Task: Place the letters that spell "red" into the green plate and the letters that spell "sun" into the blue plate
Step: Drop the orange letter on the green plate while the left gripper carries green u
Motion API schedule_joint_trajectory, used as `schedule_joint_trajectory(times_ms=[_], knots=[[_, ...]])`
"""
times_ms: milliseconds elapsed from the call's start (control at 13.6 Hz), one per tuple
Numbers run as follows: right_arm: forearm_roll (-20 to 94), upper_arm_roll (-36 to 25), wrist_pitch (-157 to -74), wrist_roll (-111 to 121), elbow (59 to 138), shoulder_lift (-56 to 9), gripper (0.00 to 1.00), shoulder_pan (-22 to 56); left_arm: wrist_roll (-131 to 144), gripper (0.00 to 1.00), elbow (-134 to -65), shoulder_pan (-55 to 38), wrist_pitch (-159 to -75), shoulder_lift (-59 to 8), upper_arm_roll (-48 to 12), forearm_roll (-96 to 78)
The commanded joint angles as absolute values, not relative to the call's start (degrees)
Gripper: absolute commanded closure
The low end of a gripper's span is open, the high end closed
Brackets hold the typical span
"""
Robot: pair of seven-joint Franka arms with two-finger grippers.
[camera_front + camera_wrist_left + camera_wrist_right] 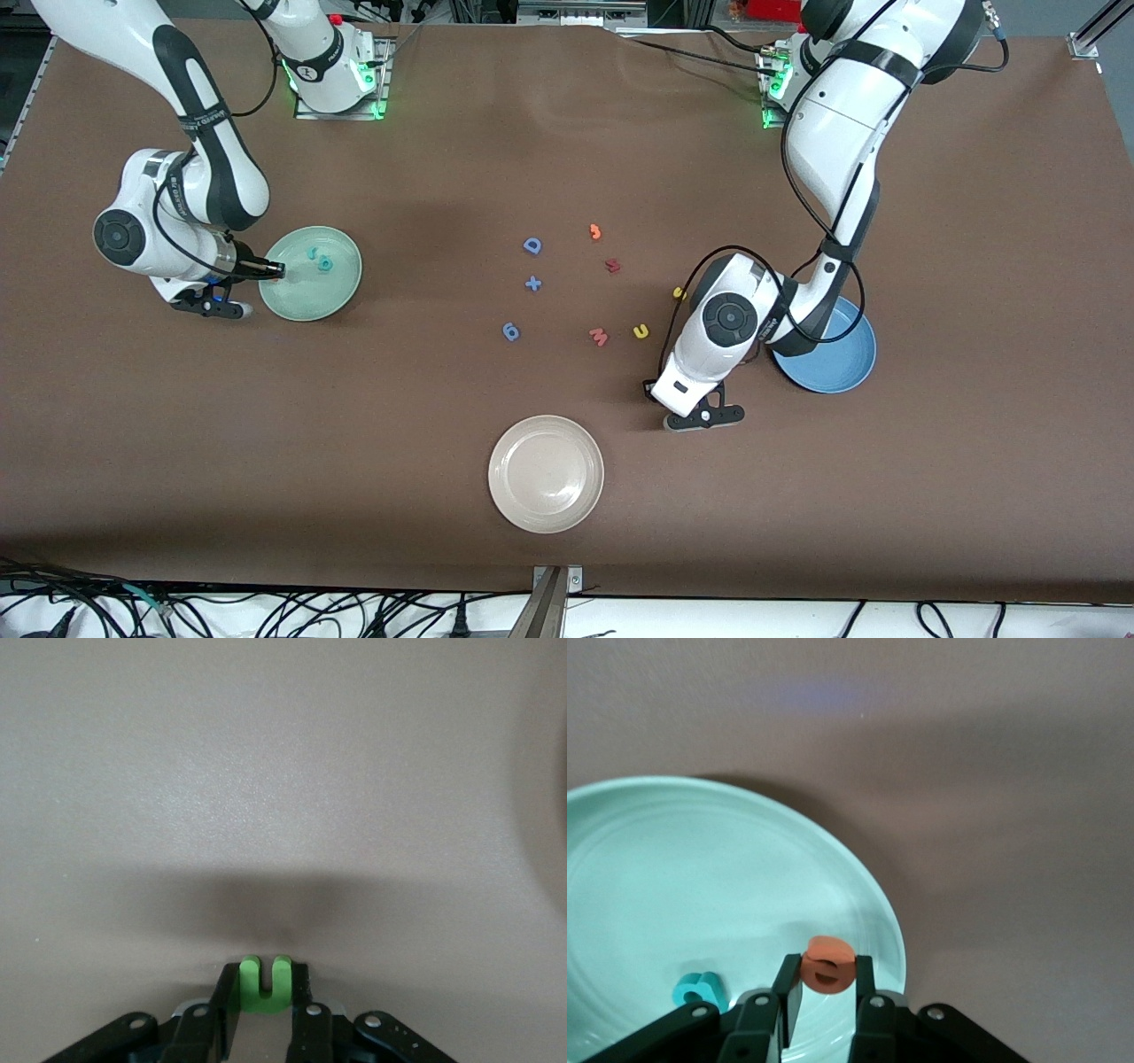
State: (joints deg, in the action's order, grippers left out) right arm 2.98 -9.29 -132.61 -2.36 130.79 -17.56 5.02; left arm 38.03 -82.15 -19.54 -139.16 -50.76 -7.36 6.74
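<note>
your right gripper (826, 988) pinches the orange e (827, 966) right over the green plate (341, 283), just release. left gripper (264, 1014) grips the green n (263, 985); blue plate (850, 363) sits just beside it.

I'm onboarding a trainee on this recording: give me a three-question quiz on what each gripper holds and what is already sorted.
1. True or false: the right gripper is shut on an orange letter over the green plate.
2. What does the left gripper hold?
A. a yellow letter
B. a green letter
C. nothing
3. Fill in: the teal letters lie in the ____ plate, while the blue plate shows no letters where it is visible.

Key:
1. True.
2. B: the green letter sits between its fingers above bare table.
3. green.
</note>
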Motion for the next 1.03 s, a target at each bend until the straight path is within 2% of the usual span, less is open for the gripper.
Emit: schedule_joint_trajectory(times_ms=[0, 147, 221, 369, 442, 664, 959], knots=[[4.04, -8.88, -133.94, -1.41, 131.75, -17.84, 0.93, 4.83, 38.76, 0.72, -81.74, -19.42, -138.17, -49.84, -7.29, 8.09], [4.04, -8.70, -134.38, -1.41, 131.92, -18.19, 0.92, 4.83, 38.76, 0.72, -81.74, -18.72, -137.64, -48.53, -7.29, 8.00], [4.04, -8.70, -134.30, -1.41, 131.92, -18.19, 0.84, 4.83, 38.67, 0.72, -81.74, -18.37, -136.16, -47.91, -7.29, 8.00], [4.04, -8.61, -134.30, -1.58, 131.75, -17.93, 0.10, 4.83, 38.67, 0.72, -81.74, -17.49, -134.04, -45.98, -7.38, 8.00], [4.04, -8.70, -133.95, -1.58, 131.57, -17.58, 0.02, 4.83, 38.67, 0.72, -81.74, -17.14, -132.90, -45.27, -7.38, 7.91], [3.96, -8.70, -131.41, -1.49, 129.74, -15.30, 0.01, 4.83, 38.32, 0.72, -81.74, -15.65, -127.55, -42.02, -7.56, 8.00], [3.96, -8.79, -110.97, -2.10, 115.62, -14.59, 0.01, 4.66, 30.87, 0.71, -82.26, -12.40, -120.08, -39.55, -7.73, 7.82]])
